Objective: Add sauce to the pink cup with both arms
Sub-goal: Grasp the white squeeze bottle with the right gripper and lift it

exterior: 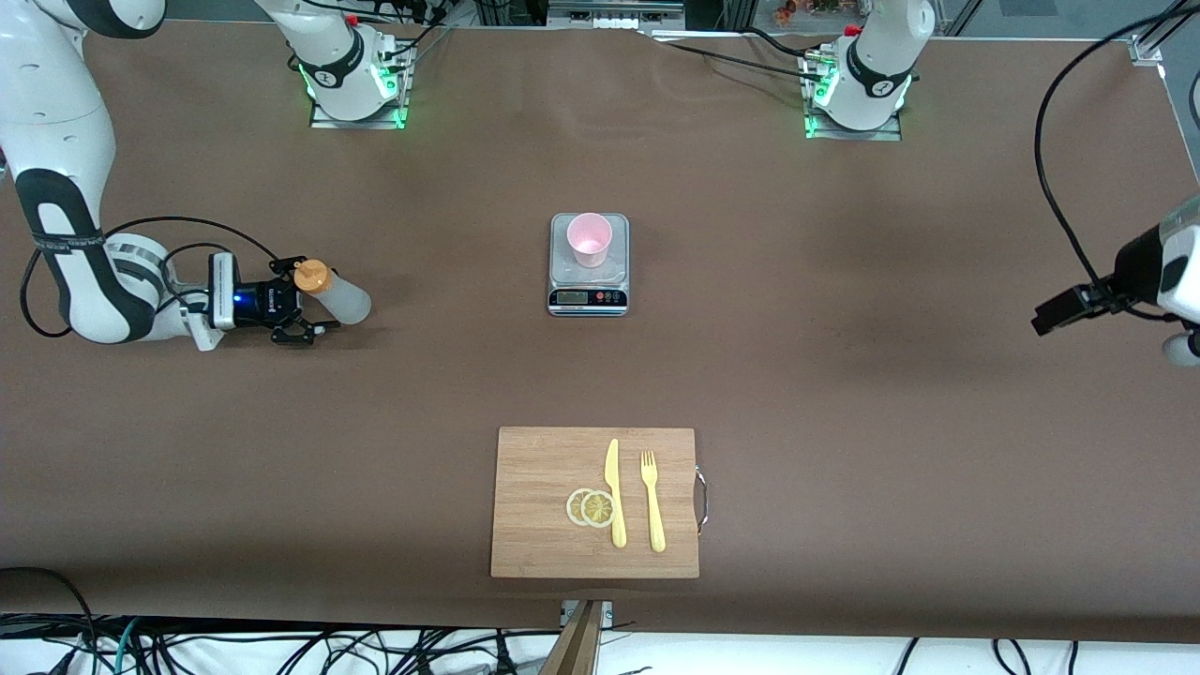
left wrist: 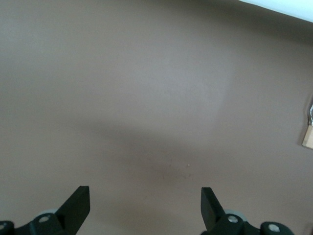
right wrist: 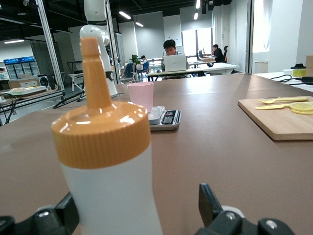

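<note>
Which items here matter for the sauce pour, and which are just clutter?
In play:
- sauce bottle, standing between the open fingers of the right gripper
- pink cup, on the scale
- left gripper, open, moving over bare table

Lying about:
- cutting board
- knife
- fork
- lemon slices

Cup: pink cup (exterior: 590, 238) sits on the scale (exterior: 588, 286), mid-table.
Sauce: sauce (exterior: 333, 292) stands toward the right arm's end.
Board: cutting board (exterior: 544, 525) nearest the front camera (knife (exterior: 614, 492), fork (exterior: 652, 500), lemon slices (exterior: 591, 507) on it).
</note>
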